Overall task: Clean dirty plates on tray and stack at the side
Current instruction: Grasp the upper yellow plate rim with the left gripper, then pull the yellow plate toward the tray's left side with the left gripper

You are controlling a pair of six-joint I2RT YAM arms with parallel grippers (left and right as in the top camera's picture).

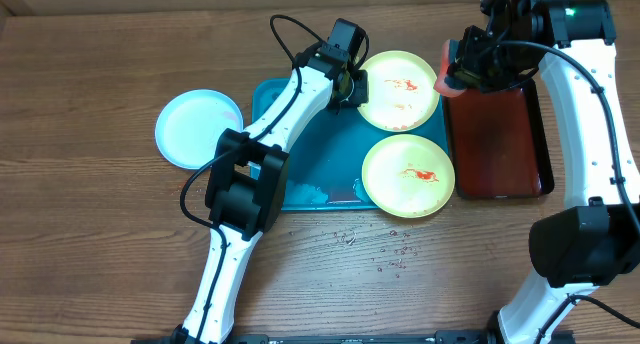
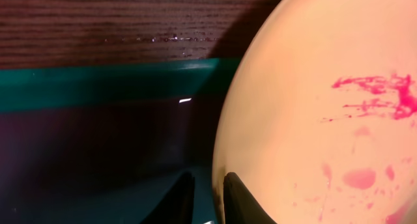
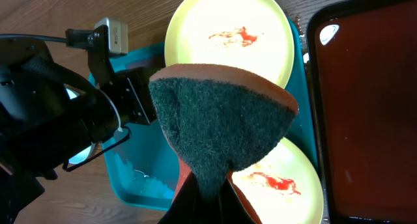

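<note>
Two yellow-green plates with red sauce smears lie on the right part of the teal tray (image 1: 310,154): a far plate (image 1: 400,89) and a near plate (image 1: 408,176). A pale blue-white plate (image 1: 195,129) lies on the table left of the tray. My left gripper (image 1: 352,84) is at the far plate's left rim. In the left wrist view its fingers (image 2: 207,198) straddle the rim of that plate (image 2: 313,120), nearly closed. My right gripper (image 3: 208,198) is shut on an orange sponge with a green scouring face (image 3: 221,120) and holds it raised over the plates' right side (image 1: 450,79).
A dark red tray with a black rim (image 1: 500,144) lies right of the teal tray, under my right arm. Foam or water sits in the teal tray's near left corner (image 3: 140,178). Water droplets dot the table in front of the tray (image 1: 385,252).
</note>
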